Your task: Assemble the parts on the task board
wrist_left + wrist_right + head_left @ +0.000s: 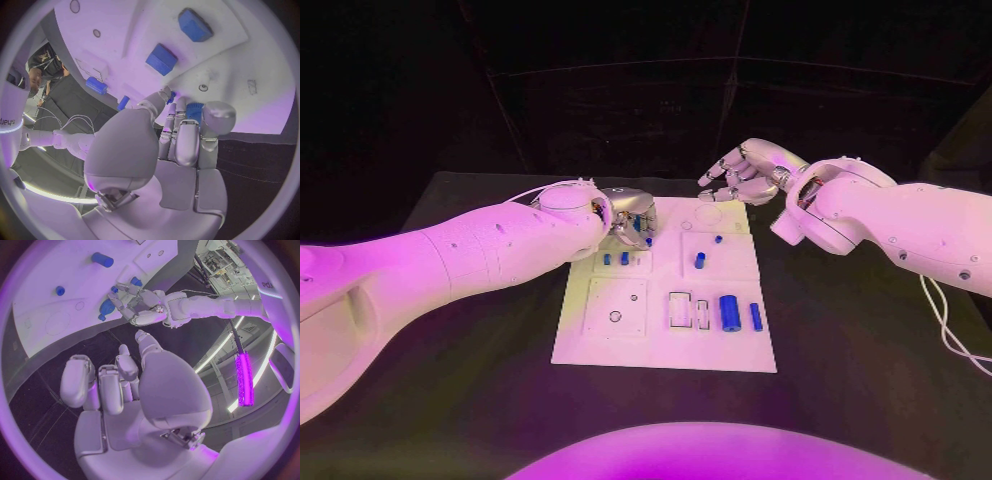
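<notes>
Blue part in hand: a small blue plastic piece point(194, 111) sits between the fingertips of the silver many-fingered left hand point(629, 216), which pinches it over the far left part of the white flat task board point(589, 345).
White board: it lies in the middle of the black tabletop point(848, 340), and other parts rest on it: a thick blue cylinder point(730, 313), a thin blue rod point(756, 317) beside it, and a short blue peg point(700, 261) further up.
Right hand: the silver right hand point(744, 172) hovers beyond the far right corner of the board, fingers loosely curled and apart, holding nothing.
Risk of slip: the pinch covers only a little of the piece, so I judge it can rotate or fall when it is pressed down.
Risk of wrong seat: the fingers hide the slot below, so the piece may meet the board tilted and jam.
Risk for neighbours: two small blue blocks point(623, 258) stand just beside the left hand; a low move can knock them.
Risk of shifting: nothing holds the board, so a hard push may slide it.
</notes>
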Motion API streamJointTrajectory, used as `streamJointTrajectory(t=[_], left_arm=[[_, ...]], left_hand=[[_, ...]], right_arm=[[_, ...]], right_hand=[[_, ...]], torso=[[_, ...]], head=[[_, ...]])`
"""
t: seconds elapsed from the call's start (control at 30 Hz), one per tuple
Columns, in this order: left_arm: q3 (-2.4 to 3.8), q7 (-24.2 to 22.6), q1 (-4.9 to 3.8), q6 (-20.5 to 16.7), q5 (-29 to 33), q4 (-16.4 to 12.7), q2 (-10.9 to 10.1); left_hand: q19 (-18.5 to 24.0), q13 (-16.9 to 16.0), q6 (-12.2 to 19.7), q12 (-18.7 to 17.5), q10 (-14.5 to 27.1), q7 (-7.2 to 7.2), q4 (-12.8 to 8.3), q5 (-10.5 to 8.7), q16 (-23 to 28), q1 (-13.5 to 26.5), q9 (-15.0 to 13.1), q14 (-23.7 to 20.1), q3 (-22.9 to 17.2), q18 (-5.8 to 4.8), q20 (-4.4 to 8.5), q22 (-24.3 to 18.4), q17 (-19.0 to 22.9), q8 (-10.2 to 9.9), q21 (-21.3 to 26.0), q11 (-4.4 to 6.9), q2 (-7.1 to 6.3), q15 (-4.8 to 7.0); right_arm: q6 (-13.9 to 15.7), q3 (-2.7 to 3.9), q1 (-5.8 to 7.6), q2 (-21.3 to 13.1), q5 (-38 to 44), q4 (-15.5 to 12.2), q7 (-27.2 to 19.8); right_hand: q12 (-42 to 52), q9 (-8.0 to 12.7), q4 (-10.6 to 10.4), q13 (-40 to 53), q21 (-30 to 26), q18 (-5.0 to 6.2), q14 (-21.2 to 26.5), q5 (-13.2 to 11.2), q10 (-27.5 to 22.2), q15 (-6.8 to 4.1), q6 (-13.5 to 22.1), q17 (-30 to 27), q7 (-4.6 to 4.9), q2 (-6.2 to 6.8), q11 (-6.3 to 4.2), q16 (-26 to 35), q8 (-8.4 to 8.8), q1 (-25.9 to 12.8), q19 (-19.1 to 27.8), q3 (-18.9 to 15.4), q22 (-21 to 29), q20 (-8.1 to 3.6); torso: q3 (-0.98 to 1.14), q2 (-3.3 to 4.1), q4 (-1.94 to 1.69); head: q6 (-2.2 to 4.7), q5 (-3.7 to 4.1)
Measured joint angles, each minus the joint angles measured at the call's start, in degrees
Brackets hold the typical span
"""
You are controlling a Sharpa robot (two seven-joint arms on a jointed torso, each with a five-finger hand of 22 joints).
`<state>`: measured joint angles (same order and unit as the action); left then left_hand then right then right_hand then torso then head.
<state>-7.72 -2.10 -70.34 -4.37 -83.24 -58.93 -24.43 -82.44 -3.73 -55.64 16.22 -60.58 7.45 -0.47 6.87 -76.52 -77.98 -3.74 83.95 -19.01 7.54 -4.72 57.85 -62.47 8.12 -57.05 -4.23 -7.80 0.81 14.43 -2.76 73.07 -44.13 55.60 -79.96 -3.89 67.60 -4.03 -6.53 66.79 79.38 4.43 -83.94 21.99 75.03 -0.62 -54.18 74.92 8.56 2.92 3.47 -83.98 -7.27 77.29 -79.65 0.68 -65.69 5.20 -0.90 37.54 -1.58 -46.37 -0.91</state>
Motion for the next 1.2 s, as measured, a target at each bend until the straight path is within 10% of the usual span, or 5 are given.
streamJointTrajectory(t=[1.2], left_arm=[[0.10,0.6,-0.09,1.1,0.0,0.1,0.7]], left_hand=[[0.6,-0.4,-7.3,-2.8,-5.9,0.03,-3.1,-1.16,-0.9,-1.2,-0.8,0.2,-7.0,0.01,0.21,2.9,0.7,0.5,-2.2,0.55,2.98,0.21]], right_arm=[[-0.1,0.00,0.00,0.1,0.0,0.0,0.0]], right_hand=[[0.0,0.0,0.0,0.1,0.0,0.01,0.0,0.2,0.0,0.00,0.0,0.0,0.00,0.00,0.00,0.0,0.00,0.0,0.0,0.0,0.0,0.00]], torso=[[0.00,0.01,0.03]], head=[[-0.10,0.32]])
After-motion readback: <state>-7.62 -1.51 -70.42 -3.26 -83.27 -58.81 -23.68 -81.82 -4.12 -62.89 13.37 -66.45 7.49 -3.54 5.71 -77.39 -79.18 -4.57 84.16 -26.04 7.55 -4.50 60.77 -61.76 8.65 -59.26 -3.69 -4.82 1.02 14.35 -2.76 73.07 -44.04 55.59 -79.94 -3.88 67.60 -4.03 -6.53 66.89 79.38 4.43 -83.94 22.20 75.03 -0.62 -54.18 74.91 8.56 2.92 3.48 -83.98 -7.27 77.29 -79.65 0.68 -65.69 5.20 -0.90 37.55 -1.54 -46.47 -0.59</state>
